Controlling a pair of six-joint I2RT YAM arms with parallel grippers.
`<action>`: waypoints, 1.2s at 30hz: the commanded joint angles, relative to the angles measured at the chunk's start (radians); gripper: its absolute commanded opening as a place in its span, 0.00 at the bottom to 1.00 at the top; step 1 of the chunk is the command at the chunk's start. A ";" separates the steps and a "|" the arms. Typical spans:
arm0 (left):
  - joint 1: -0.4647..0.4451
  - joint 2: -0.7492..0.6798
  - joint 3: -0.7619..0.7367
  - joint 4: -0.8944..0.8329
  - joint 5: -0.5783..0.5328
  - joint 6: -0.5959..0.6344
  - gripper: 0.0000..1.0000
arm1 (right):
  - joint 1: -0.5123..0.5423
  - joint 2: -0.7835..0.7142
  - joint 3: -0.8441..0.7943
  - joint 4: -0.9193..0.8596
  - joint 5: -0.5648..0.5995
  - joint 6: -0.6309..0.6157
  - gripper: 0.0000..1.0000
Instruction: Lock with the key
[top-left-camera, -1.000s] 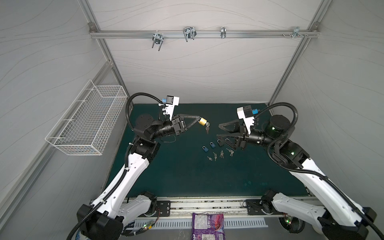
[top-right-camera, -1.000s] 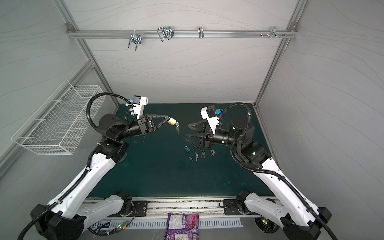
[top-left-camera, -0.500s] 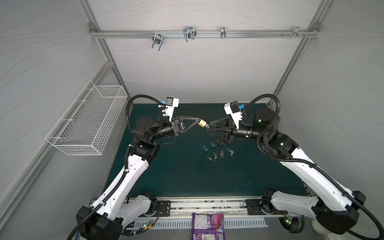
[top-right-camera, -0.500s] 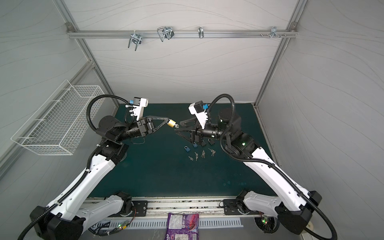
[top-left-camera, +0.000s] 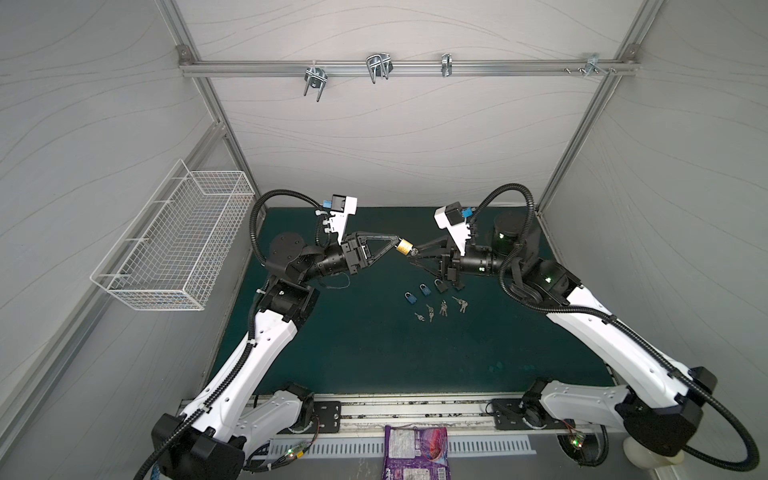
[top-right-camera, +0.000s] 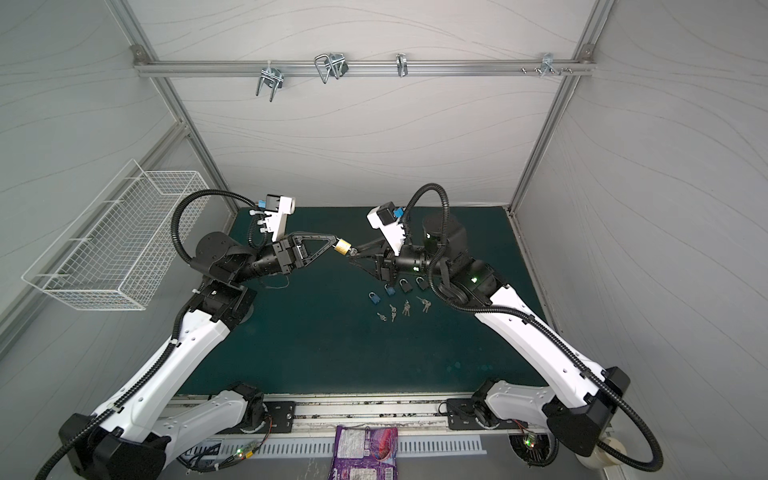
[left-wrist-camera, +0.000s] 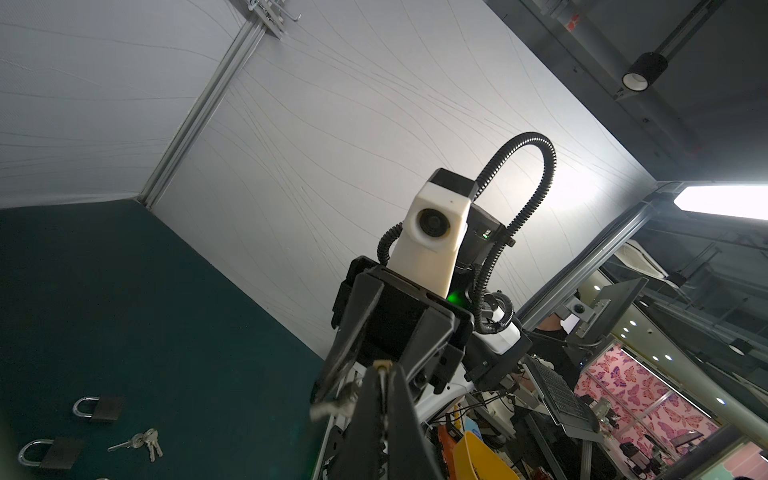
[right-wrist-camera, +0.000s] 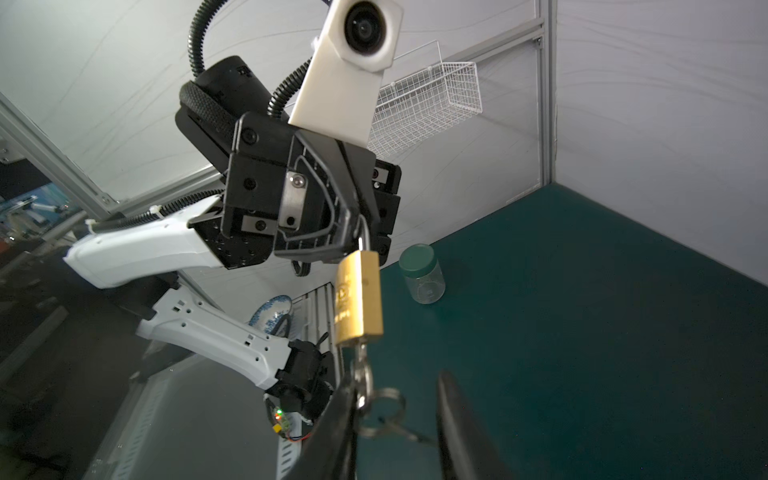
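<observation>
A brass padlock (top-left-camera: 403, 247) (top-right-camera: 342, 247) (right-wrist-camera: 358, 297) hangs in the air above the green mat. My left gripper (top-left-camera: 397, 242) (top-right-camera: 334, 243) (left-wrist-camera: 382, 365) is shut on its shackle. A key (right-wrist-camera: 363, 376) sticks in the lock's underside, with a ring (right-wrist-camera: 388, 401) and spare key dangling from it. My right gripper (top-left-camera: 413, 253) (top-right-camera: 352, 253) (right-wrist-camera: 399, 382) meets the lock from the right and straddles the key. Its jaws stand apart: one finger touches the key's head, the other is clear of it.
On the mat (top-left-camera: 374, 353) below lie two blue padlocks (top-left-camera: 410, 297), two dark padlocks (top-left-camera: 440, 285) and several key bunches (top-left-camera: 442, 308). A green-lidded jar (right-wrist-camera: 423, 274) stands on the mat. A wire basket (top-left-camera: 178, 241) hangs on the left wall. A purple packet (top-left-camera: 415, 453) lies at the front.
My right gripper has risen and moved left to the hanging key, and its jaws have narrowed around it. The left gripper has kept hold of the padlock, nearly still.
</observation>
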 joint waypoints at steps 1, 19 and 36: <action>0.001 -0.007 0.016 0.075 0.014 -0.014 0.00 | 0.006 -0.011 -0.008 0.022 -0.001 -0.018 0.22; 0.002 -0.016 0.066 0.036 -0.015 -0.004 0.00 | 0.006 -0.075 -0.065 -0.024 0.042 -0.030 0.00; 0.053 -0.033 0.104 -0.142 -0.039 0.093 0.00 | 0.007 -0.106 -0.120 -0.296 0.176 -0.135 0.00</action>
